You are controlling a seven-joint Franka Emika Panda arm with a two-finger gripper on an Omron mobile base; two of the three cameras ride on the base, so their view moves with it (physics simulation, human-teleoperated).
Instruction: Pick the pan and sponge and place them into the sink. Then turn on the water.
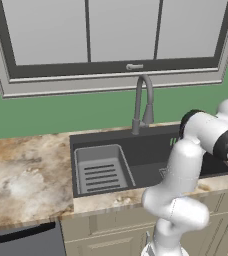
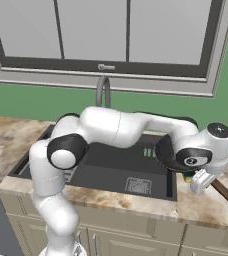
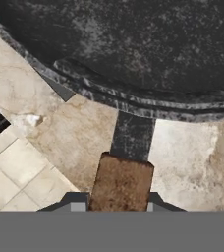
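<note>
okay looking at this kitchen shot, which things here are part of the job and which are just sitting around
Part of the job:
- pan, handle between the shut tool fingers
- sink
- faucet, no water running

Just there:
- ribbed rack insert
- window
- marble counter

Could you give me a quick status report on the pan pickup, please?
Gripper shut on pan handle. Pan off counter, over right edge of sink. Nothing blocking.

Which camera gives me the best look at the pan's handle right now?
The hand view: the brown pan handle runs between the fingers, with the pan above it. The right base view shows its end past the hand. In the left base view I can't make it out.
</note>
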